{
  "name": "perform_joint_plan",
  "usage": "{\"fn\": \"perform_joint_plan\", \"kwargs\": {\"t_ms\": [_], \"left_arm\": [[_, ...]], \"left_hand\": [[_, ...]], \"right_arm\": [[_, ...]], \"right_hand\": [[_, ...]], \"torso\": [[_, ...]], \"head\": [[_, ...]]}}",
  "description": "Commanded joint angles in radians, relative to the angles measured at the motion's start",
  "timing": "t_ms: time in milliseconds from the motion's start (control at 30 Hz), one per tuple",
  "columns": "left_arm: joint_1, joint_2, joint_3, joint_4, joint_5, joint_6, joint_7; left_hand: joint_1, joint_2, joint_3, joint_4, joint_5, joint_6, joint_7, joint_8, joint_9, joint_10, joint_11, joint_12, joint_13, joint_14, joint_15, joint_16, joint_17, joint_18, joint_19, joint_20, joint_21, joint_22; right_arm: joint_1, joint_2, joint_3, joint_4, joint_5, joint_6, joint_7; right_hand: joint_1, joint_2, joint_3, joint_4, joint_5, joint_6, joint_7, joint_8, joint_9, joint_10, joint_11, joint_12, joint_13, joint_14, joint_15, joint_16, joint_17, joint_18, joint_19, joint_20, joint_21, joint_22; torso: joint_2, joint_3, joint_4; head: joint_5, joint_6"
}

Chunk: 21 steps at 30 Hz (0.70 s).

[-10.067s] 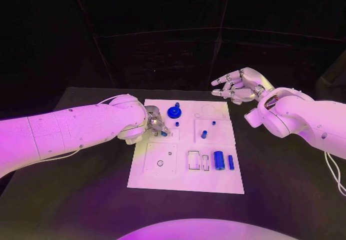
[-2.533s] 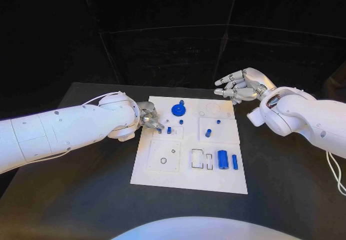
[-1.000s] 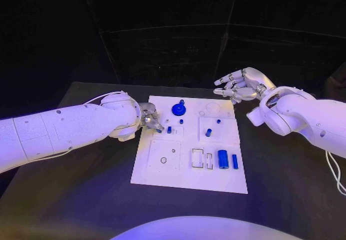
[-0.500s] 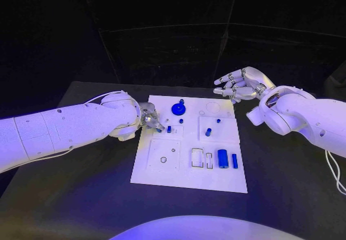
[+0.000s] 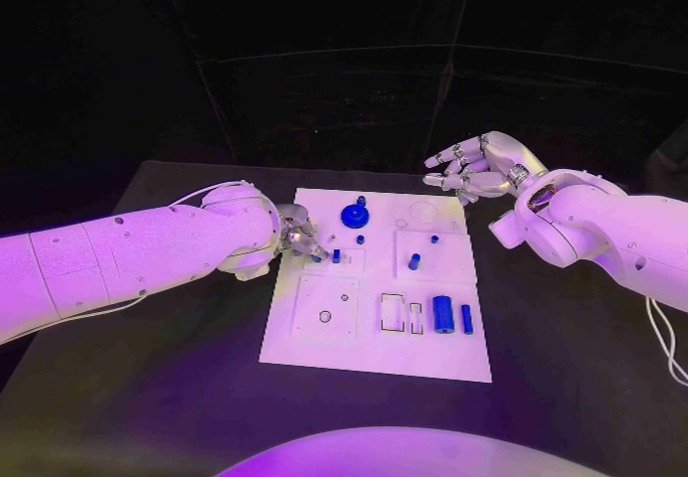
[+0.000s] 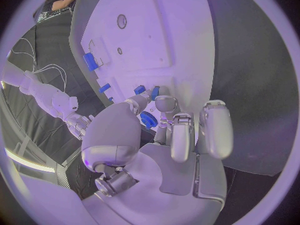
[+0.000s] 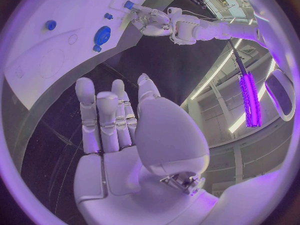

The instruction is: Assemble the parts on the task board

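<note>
The white task board [image 5: 376,343] lies mid-table. My left hand [image 5: 301,237] hovers over its far left edge, thumb and a finger nearly closed just above a small upright blue peg [image 5: 336,256] that stands in the board; the same peg [image 6: 154,91] sits just past my fingertips [image 6: 164,104] in the left wrist view. A blue gear [image 5: 354,217] sits just beyond it. My right hand [image 5: 480,167] hovers open above the table past the board's far right corner, holding nothing; the right wrist view shows its spread fingers [image 7: 119,120] clear of the board [image 7: 37,70] and gear [image 7: 102,35].
More blue parts are on the board: a small peg [image 5: 360,240], a tilted peg [image 5: 413,262], a stub [image 5: 434,239], a thick cylinder [image 5: 443,315] and a thin bar [image 5: 466,318]. Open slots [image 5: 390,314] and an oval hole [image 5: 325,318] sit nearer me.
Over the last second both hands and all parts have kept their places. Ten seconds ago the left hand hovered at much the same spot.
</note>
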Motion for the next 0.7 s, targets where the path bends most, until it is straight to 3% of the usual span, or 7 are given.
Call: {"fn": "perform_joint_plan", "kwargs": {"t_ms": [33, 333, 700], "left_arm": [[0.000, 0.001, 0.000, -0.001, 0.005, 0.002, -0.009], [0.000, 0.000, 0.000, -0.005, 0.005, -0.015, -0.008], [0.000, -0.006, 0.001, -0.003, 0.015, -0.071, 0.014]], "left_hand": [[-0.021, -0.006, -0.009, 0.013, 0.004, 0.010, -0.001, 0.006, -0.001, 0.005, -0.001, 0.004, 0.001, 0.104, -0.007, 0.006, 0.263, -0.002, 0.025, -0.006, 0.004, 0.002], [-0.062, -0.030, -0.058, 0.043, 0.003, 0.014, 0.000, 0.011, -0.002, 0.006, 0.000, 0.007, 0.000, 0.104, -0.006, 0.006, 0.263, -0.002, 0.025, -0.006, 0.004, 0.004], [-0.081, -0.029, -0.143, 0.081, 0.004, 0.003, 0.001, 0.011, -0.005, -0.005, 0.000, 0.001, -0.015, 0.104, -0.007, 0.006, 0.263, 0.000, 0.023, -0.007, -0.005, -0.004]], "right_arm": [[0.002, 0.001, 0.001, 0.001, 0.003, 0.005, 0.006], [0.002, 0.000, 0.001, 0.002, 0.003, 0.006, 0.006], [0.002, 0.001, 0.001, 0.000, 0.003, 0.007, 0.007]], "right_hand": [[-0.003, 0.011, -0.009, 0.000, 0.004, -0.008, 0.001, 0.004, 0.002, -0.008, -0.001, 0.000, -0.001, -0.001, -0.002, -0.006, -0.001, 0.020, 0.004, 0.000, -0.003, -0.002], [-0.004, 0.011, -0.011, 0.001, 0.003, -0.009, 0.001, 0.005, 0.001, -0.009, 0.000, 0.000, -0.002, -0.002, -0.001, -0.009, -0.004, 0.020, 0.003, 0.000, -0.005, -0.004], [-0.005, 0.011, -0.012, 0.002, 0.004, -0.010, 0.001, 0.005, 0.001, -0.009, 0.000, 0.001, -0.003, -0.003, -0.001, -0.010, -0.004, 0.020, 0.001, 0.000, -0.007, -0.006]], "torso": [[0.000, 0.0002, -0.0003], [0.000, 0.0000, -0.0001], [0.000, -0.0005, 0.0000]], "head": [[0.000, 0.000], [0.000, 0.000], [-0.001, 0.000]]}}
